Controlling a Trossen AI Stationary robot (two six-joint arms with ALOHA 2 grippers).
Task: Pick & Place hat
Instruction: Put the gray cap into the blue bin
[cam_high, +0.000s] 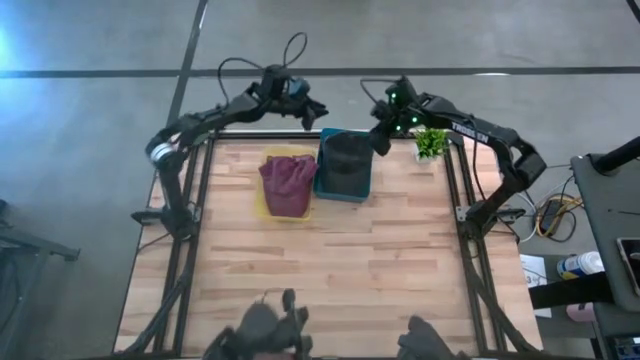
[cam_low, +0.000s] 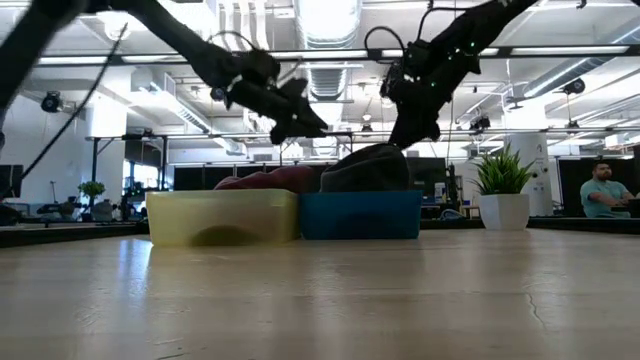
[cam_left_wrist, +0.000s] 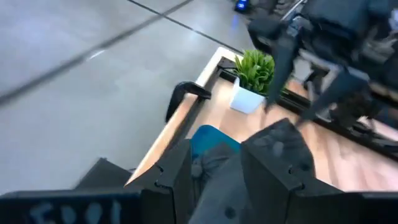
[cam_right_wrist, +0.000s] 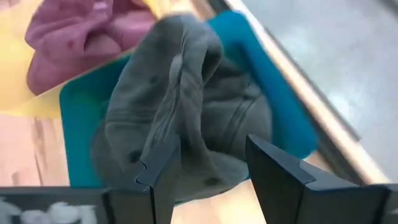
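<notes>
A dark grey hat (cam_high: 346, 160) lies crumpled in a blue tray (cam_high: 325, 185) at the table's far middle. It also shows in the right wrist view (cam_right_wrist: 186, 106) and the low view (cam_low: 365, 165). A maroon hat (cam_high: 288, 180) lies in a yellow tray (cam_high: 264, 205) to its left. My right gripper (cam_high: 382, 143) is open, just above the blue tray's far right corner, fingers (cam_right_wrist: 273, 165) pointing down over the grey hat's edge. My left gripper (cam_high: 315, 115) is open and empty, in the air beyond the table's far edge, behind the trays (cam_low: 300, 125).
A small potted plant (cam_high: 430, 143) in a white pot stands at the far right corner, close beside my right arm. The near half of the wooden table (cam_high: 320, 270) holds nothing. A person (cam_low: 603, 190) sits in the room beyond the table.
</notes>
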